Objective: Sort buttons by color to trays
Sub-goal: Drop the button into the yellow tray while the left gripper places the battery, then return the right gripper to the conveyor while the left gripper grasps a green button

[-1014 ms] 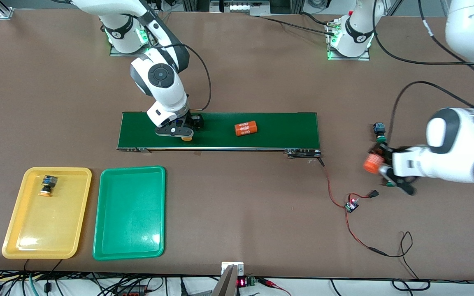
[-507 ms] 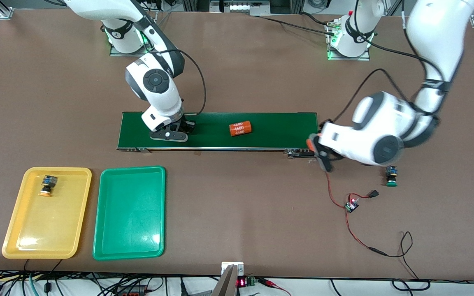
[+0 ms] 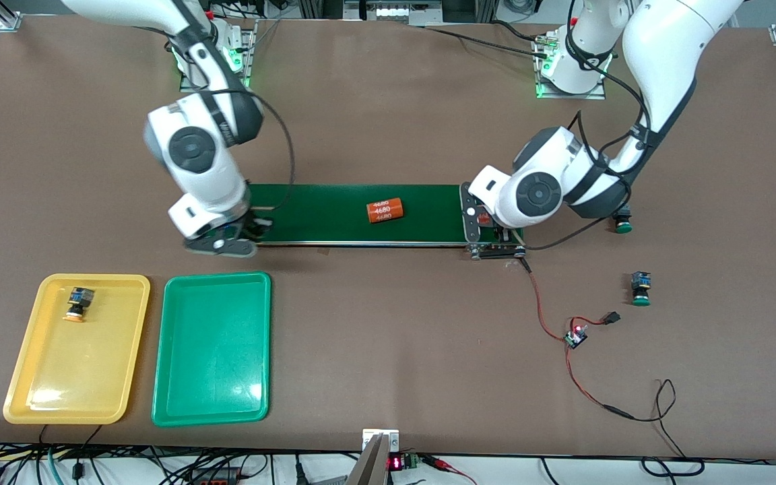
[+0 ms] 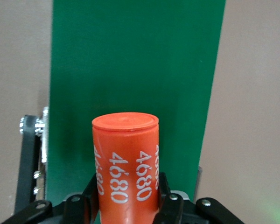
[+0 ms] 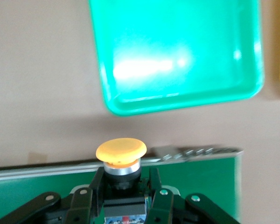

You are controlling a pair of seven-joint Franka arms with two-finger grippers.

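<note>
My right gripper point(image 3: 250, 232) is over the conveyor's end beside the trays. It is shut on an orange-capped button point(image 5: 121, 151), seen between its fingers point(image 5: 154, 186) in the right wrist view. A second orange-capped button point(image 3: 77, 303) lies in the yellow tray point(image 3: 24, 377). The green tray point(image 3: 213, 384) beside it holds nothing; it also shows in the right wrist view point(image 5: 177, 56). Two green-capped buttons stand on the table at the left arm's end, one point(image 3: 640, 289) in the open, one point(image 3: 622, 225) partly hidden by the left arm. My left gripper point(image 3: 482, 229) is shut on an orange "4680" cylinder point(image 4: 126, 158).
The dark-green conveyor belt point(image 3: 334, 202) lies across the table's middle with another "4680" cylinder point(image 3: 385, 210) on it. A small circuit board point(image 3: 575, 337) with red and black wires lies near the conveyor's end at the left arm's side.
My right gripper lifted the orange-capped button and moved along the belt toward the trays' end. My left arm swung with its cylinder over the conveyor's end. The belt's cylinder drifted toward the right arm's end.
</note>
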